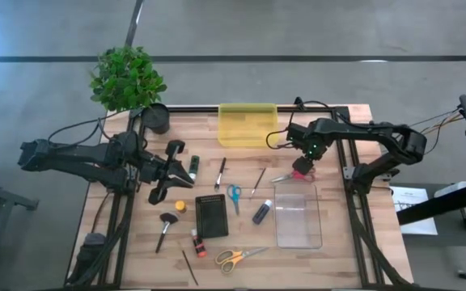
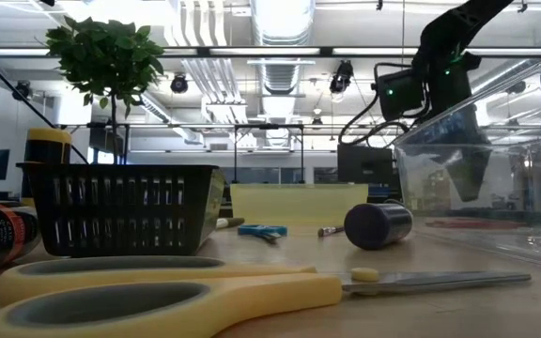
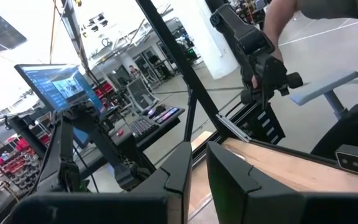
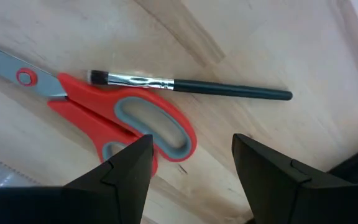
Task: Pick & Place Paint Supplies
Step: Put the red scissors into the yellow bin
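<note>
Paint supplies lie scattered over the wooden table [image 1: 338, 259], their labels too small to read. Left gripper [image 1: 172, 171] hangs clenched on nothing beside the green tube [image 1: 193, 167]; right gripper [image 4: 191, 165] hovers with fingers spread above a thin paintbrush [image 4: 191, 84] touching the red scissors [image 4: 120, 121].

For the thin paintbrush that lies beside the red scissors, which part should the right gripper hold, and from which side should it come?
Probably from straight above, at mid-handle. The paintbrush lies flat on the table, its bristle end touching the red scissors, while its dark handle lies clear on bare wood. The open right gripper should straddle the handle crosswise there.
</note>
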Tool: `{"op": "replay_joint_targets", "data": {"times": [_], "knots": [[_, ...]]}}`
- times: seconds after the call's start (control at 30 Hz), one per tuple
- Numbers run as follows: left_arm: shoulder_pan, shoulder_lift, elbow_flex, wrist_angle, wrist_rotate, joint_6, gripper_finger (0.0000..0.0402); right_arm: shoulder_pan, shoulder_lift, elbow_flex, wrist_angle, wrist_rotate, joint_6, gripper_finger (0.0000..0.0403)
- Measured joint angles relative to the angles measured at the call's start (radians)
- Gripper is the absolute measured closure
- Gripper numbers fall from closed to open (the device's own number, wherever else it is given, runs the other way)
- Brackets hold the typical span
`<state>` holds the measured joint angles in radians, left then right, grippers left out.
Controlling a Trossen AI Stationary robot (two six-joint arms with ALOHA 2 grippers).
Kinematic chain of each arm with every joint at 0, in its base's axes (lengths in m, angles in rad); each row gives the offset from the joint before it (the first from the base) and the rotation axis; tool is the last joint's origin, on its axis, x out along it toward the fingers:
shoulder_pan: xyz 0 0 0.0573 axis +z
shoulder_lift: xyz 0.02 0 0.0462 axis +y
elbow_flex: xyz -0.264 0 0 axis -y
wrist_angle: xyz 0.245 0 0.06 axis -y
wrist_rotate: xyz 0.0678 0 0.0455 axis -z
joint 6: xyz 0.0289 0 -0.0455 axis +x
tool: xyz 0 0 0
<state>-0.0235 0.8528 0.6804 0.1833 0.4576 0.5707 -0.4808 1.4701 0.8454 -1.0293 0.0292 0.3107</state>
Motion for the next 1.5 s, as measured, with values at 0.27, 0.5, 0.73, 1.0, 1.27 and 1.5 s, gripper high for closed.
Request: {"op": "replay_joint_targets", "data": {"times": [0.27, 0.5, 0.73, 1.0, 1.27, 1.5], "knots": [[0.0, 0.0, 0.0, 0.0, 0.0, -0.022, 0.0344, 0.0, -0.014, -0.085, 0.103, -0.026, -0.005, 0.0185], [0.0, 0.0, 0.001, 0.003, 0.0, -0.022, 0.0344, 0.0, -0.038, -0.145, 0.163, -0.031, -0.02, 0.0185], [0.0, 0.0, 0.001, 0.005, 0.0, -0.022, 0.0344, 0.0, -0.039, -0.183, 0.241, -0.026, -0.036, 0.0185], [-0.001, 0.0, 0.001, 0.008, 0.0, -0.022, 0.0344, -0.004, -0.034, -0.207, 0.27, -0.032, -0.053, 0.0186], [-0.001, 0.0, 0.001, 0.008, 0.0, -0.022, 0.0344, -0.003, -0.033, -0.211, 0.275, -0.031, -0.037, 0.0186], [-0.001, 0.0, 0.002, 0.007, 0.0, -0.022, 0.0344, -0.004, -0.032, -0.212, 0.275, -0.029, -0.023, 0.0241]]}}
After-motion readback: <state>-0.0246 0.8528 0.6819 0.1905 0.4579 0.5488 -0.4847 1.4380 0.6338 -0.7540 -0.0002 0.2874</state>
